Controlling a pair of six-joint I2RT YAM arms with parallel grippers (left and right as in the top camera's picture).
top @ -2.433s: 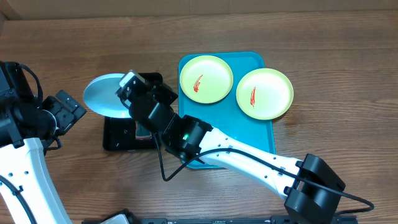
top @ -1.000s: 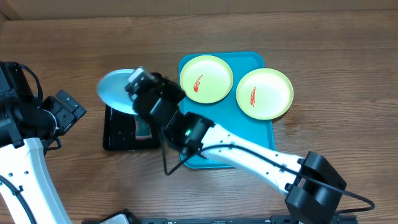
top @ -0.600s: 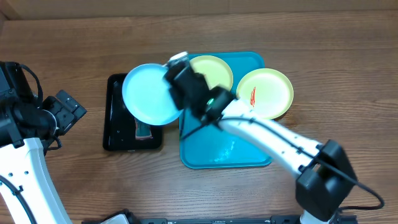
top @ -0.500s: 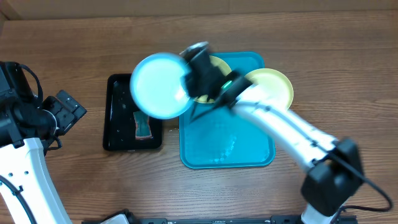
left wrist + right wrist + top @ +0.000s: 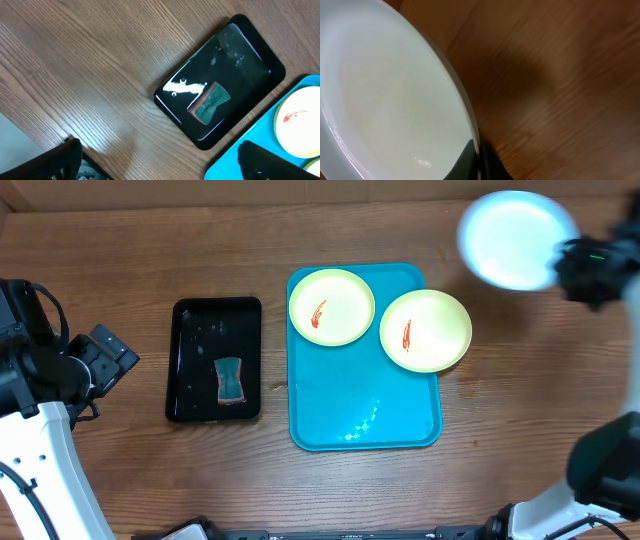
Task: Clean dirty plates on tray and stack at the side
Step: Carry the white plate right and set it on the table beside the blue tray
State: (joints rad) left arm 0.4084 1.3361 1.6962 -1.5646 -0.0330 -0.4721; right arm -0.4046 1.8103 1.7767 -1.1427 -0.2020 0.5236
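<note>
Light blue plate swung across to the table's right side

The right gripper (image 5: 476,155), pinched on the rim of the round light blue plastic plate (image 5: 515,238), has carried it from over the small black tray (image 5: 216,320) past the large turquoise plastic tray (image 5: 365,410). It shows no smear. Two red-smeared pale yellow-green plates (image 5: 331,306) remain, and the left gripper (image 5: 108,358) hangs spread.

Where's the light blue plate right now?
In the overhead view, the light blue plate is at top right, off the tray, held in the jaws of the right gripper.
</note>
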